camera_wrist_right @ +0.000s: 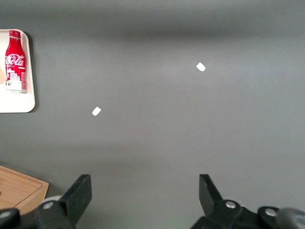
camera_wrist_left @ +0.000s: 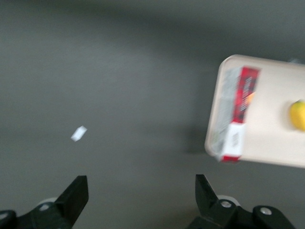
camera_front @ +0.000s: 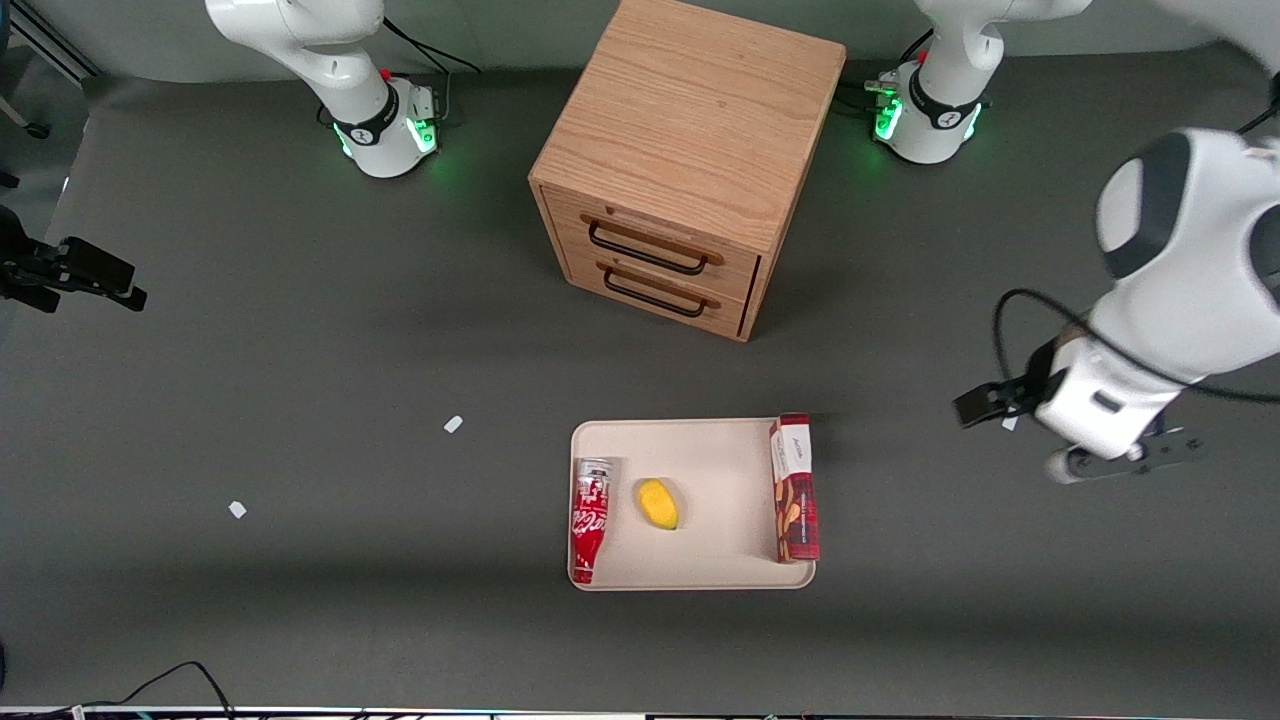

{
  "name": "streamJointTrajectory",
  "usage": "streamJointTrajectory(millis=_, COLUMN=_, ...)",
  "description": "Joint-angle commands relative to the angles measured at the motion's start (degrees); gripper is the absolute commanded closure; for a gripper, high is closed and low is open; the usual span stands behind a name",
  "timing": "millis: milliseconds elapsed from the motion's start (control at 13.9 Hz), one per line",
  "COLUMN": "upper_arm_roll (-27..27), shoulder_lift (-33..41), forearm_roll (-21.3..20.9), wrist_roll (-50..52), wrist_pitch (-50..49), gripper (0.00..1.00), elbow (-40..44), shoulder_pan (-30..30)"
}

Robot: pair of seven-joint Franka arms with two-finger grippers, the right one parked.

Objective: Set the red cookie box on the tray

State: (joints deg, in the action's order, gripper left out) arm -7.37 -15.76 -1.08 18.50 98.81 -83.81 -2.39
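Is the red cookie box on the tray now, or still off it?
On it. The red cookie box lies along the tray edge nearest the working arm; the open gripper hovers apart over bare table.

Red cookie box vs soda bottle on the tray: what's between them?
In the front view, a yellow fruit lies on the tray between red cookie box and soda bottle. The pincer hangs open off-tray.

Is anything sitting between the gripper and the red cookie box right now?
Nothing visible. The open gripper hangs over bare table toward the working arm's end, apart from the red cookie box, which already lies on the tray along its edge.
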Motion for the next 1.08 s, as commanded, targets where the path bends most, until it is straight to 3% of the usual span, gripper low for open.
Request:
streamJointTrajectory(millis=0, upper_arm_roll=0.2, shoulder_lift=8.4, forearm_roll=0.3, wrist_roll=-5.7, wrist_pitch=-2.0, gripper=0.00, elbow=-7.7, shoulder_pan=3.3)
streamJointTrajectory(millis=216, upper_arm_roll=0.2, shoulder_lift=15.6, forearm_roll=0.4, wrist_roll=-10.6, wrist_pitch=-2.7, gripper=0.00, elbow=-12.9, shoulder_pan=7.0)
streamJointTrajectory(millis=432, upper_arm_roll=0.2, shoulder_lift=19.4, forearm_roll=0.7, wrist_roll=-14.8, wrist_pitch=-6.3, gripper=0.00, elbow=-12.9, shoulder_pan=8.7)
streamJointTrajectory(millis=1009, upper_arm_roll=0.1, shoulder_lift=22.2, forearm_roll=0.8, wrist_roll=-17.7, wrist_pitch=-8.4, gripper=0.00, elbow=-12.3, shoulder_pan=9.9)
